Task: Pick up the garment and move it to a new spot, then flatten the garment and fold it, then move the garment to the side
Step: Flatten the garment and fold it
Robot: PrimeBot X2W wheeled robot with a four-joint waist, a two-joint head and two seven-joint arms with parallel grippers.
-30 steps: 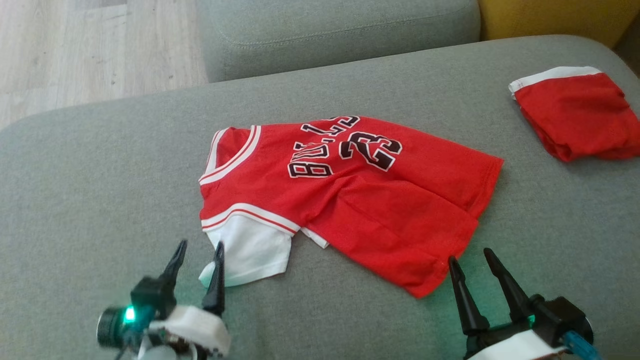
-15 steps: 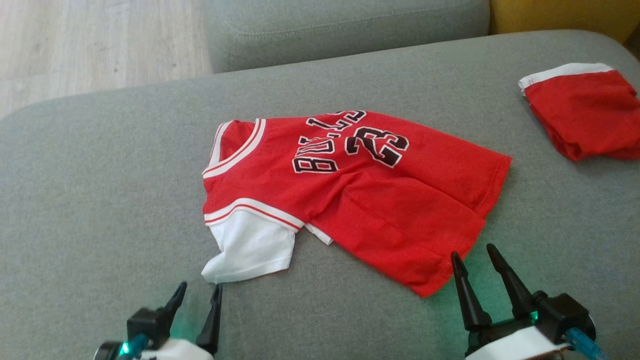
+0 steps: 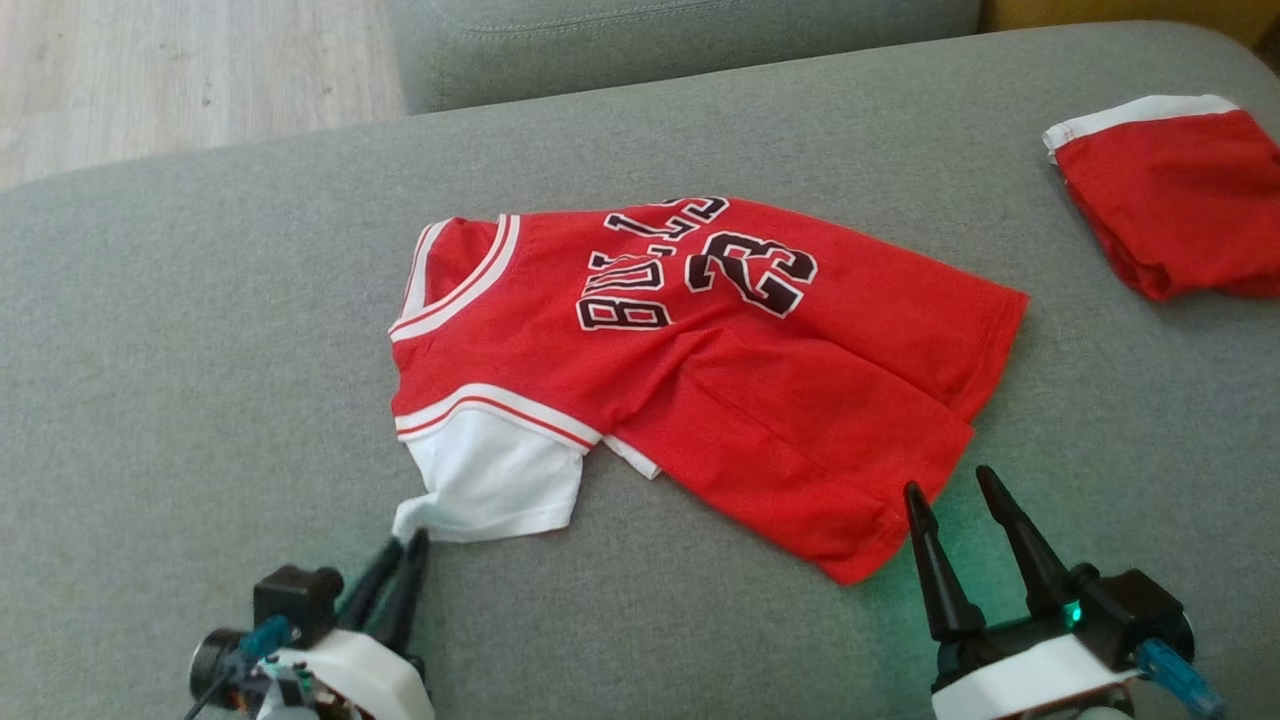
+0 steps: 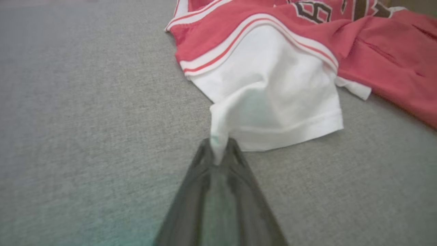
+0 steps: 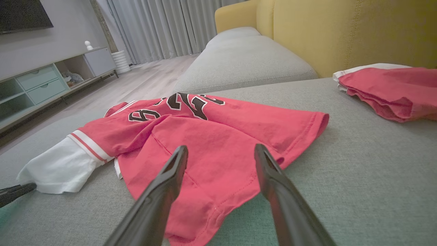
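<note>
Here, your left tool (image 4: 218, 147) is clenched on a corner of the white sleeve (image 3: 495, 475), its fingers nearly together. Your right tool (image 3: 948, 482) stands wide apart, holding nothing, at the near hem of the red jersey (image 3: 720, 370). The jersey lies rumpled on the grey sofa cushion (image 3: 200, 330). Farther right sits a folded red garment (image 3: 1170, 190).
</note>
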